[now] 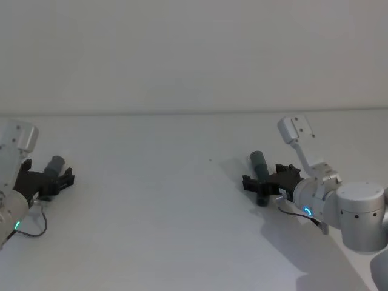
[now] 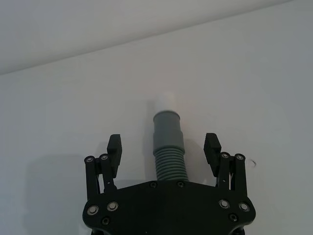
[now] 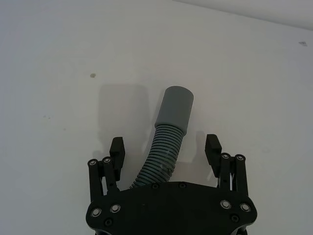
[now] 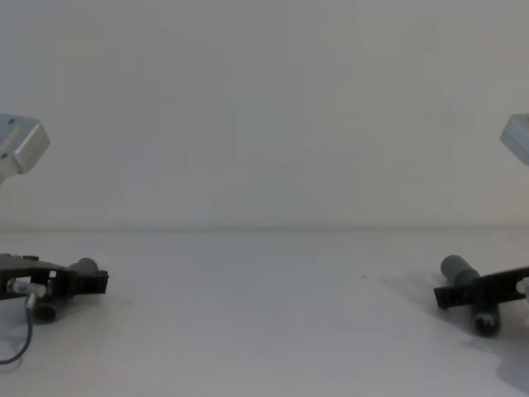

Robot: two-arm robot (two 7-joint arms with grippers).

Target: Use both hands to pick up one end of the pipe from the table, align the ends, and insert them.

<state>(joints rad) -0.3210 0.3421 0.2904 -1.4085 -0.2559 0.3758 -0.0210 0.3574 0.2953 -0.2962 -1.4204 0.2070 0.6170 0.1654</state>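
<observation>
1. Looking down in the head view, the white surface (image 1: 157, 230) carries two grey pipe pieces set well apart. The left end effector (image 1: 53, 174) sits low near the left edge, astride the white-tipped pipe piece (image 1: 56, 163). The right end effector (image 1: 264, 180) sits low on the right side, astride the cuffed pipe piece (image 1: 260, 165).
2. Left wrist view: the left end effector's fingers (image 2: 115, 147) stand apart, one on each side of the ribbed body, with a gap on both sides and nothing clamped. The piece lies on the surface between them. Its grey collar and narrow whitish tip (image 2: 166, 101) reach beyond the fingertips.
3. Right wrist view: the right end effector's fingers (image 3: 116, 148) are likewise spread and clear of the pipe. The ribbed body curves up between them. The wide smooth dark grey cuff (image 3: 175, 110) lies past the fingertips, on the surface.
4. Chest view: both end effectors are down at surface level at opposite edges. Each pipe piece lies within its own end effector's span. The two pieces are far apart, with bare surface between them.
</observation>
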